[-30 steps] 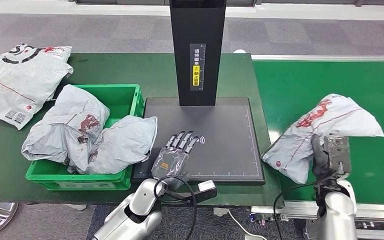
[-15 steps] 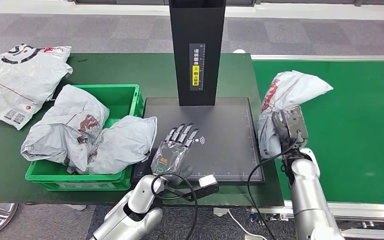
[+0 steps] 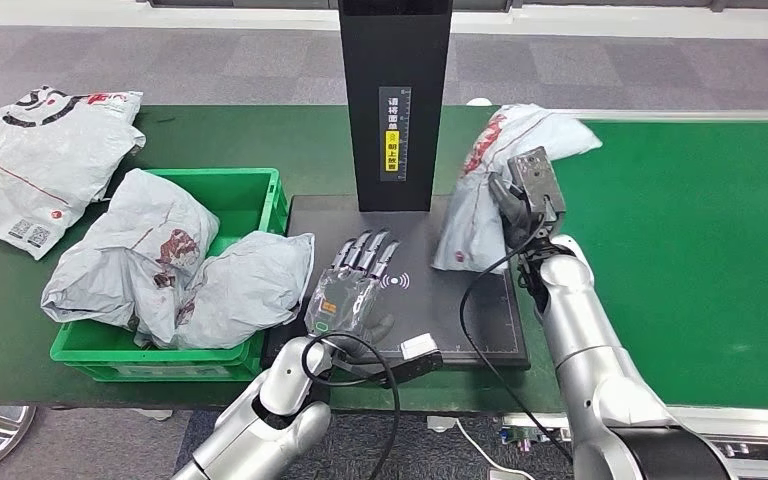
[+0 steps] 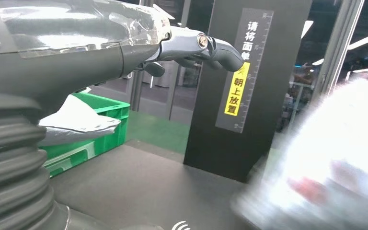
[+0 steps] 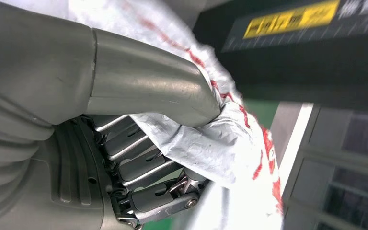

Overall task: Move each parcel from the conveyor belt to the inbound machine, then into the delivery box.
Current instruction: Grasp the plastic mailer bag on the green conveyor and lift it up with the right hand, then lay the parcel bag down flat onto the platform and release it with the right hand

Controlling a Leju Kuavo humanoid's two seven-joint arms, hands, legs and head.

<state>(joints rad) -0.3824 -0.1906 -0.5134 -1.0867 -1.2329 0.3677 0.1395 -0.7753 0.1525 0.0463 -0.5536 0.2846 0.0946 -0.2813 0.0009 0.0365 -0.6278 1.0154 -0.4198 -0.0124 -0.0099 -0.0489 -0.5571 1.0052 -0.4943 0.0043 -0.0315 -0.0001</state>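
A: Head view. Right hand (image 3: 522, 205) grips the crinkled grey-and-red parcel (image 3: 490, 180) at upper centre-right, hanging over the right edge of the inbound machine (image 3: 460, 300), a flat dark matte platform. Conveyor belt (image 3: 690, 250), smooth green, bare on the right.
B: Left side?
A: Left hand (image 3: 350, 295) flat over the platform's lower left, fingers extended and apart, holding nothing. Delivery box (image 3: 250, 195), green plastic crate, carries 2 soft bags heaped past its rim; 1 white bag (image 3: 45, 160) lies on the table at upper left.
B: Left wrist view?
A: Fingers (image 4: 211, 45) stretched out before the black post (image 4: 249, 86) with its yellow label. Parcel (image 4: 335, 158) is a blur at lower right.
B: Right wrist view?
A: It shows the grip itself: thumb (image 5: 153, 93) and fingers (image 5: 143, 177) clamped into wrinkled film.
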